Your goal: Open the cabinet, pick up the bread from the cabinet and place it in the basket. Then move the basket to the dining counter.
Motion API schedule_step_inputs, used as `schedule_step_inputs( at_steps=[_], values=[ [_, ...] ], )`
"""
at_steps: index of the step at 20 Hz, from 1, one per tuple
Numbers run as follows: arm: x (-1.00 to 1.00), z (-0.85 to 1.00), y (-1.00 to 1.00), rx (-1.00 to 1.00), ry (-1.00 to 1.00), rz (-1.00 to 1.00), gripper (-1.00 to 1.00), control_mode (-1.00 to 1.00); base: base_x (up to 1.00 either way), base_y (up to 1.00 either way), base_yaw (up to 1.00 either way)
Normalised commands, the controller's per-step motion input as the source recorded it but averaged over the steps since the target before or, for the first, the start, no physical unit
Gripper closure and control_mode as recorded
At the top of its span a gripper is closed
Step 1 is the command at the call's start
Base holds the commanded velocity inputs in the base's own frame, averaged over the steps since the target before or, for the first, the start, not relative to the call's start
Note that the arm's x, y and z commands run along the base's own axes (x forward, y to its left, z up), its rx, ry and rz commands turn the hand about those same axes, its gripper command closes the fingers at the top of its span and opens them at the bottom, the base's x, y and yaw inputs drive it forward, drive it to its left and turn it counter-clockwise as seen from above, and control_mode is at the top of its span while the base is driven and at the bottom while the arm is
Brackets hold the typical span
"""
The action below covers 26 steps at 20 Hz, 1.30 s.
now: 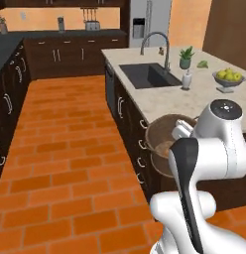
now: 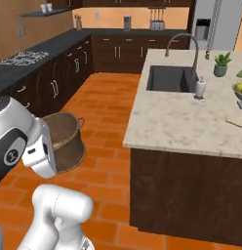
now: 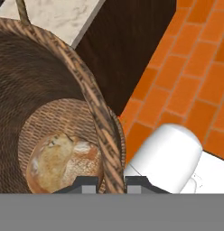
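The dark two-finger gripper (image 3: 110, 182) pinches the rim of the round brown woven basket (image 3: 98, 113), held in the air beside the beige marble dining counter (image 1: 174, 99), round crusty bread (image 3: 64, 162) inside; that thin rim hold could slip and tip it.

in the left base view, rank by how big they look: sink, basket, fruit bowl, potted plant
1. sink and basket: alike, and the arm hides part of the basket
2. fruit bowl
3. potted plant
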Motion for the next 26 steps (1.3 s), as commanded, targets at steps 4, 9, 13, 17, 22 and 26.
schedule_step_inputs(
  at_steps=[4, 9, 13, 17, 22, 26],
  values=[
    [0.00, 0.00, 0.00, 0.00, 0.00, 0.00, 1.00, 1.00, 0.89, -1.00, 0.25],
    [0.00, 0.00, 0.00, 0.00, 0.00, 0.00, 1.00, 1.00, 0.32, -1.00, 0.37],
    [0.00, 0.00, 0.00, 0.00, 0.00, 0.00, 1.00, 1.00, 0.31, -0.98, -0.02],
    [0.00, 0.00, 0.00, 0.00, 0.00, 0.00, 1.00, 1.00, 0.77, -0.89, -0.06],
    [0.37, -0.12, -0.23, 0.02, 0.00, 0.00, 1.00, -1.00, 0.41, -0.21, 0.00],
    [1.00, -0.56, -0.74, 0.09, 0.02, 0.00, 1.00, -1.00, 0.00, 0.00, 0.00]
  ],
)
